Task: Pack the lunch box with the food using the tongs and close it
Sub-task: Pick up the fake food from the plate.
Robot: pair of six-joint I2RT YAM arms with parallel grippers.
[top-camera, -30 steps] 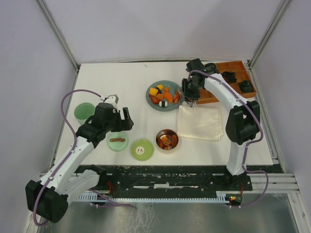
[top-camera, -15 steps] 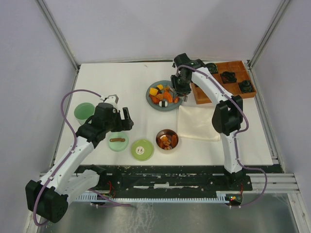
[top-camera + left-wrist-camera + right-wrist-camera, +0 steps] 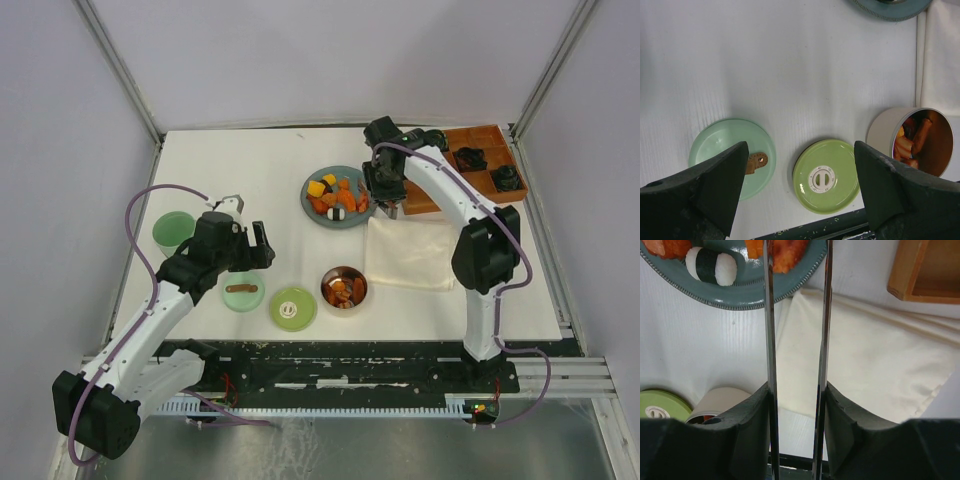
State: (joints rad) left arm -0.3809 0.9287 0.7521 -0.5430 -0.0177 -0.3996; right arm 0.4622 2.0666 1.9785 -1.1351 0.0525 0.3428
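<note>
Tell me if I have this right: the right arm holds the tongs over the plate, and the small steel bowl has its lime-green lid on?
Not quite. The lime-green lid is not on the steel bowl: it lies on the table beside it, and the bowl stands open with food inside, as the left wrist view shows. The right gripper does hold the tongs over the plate.
</note>
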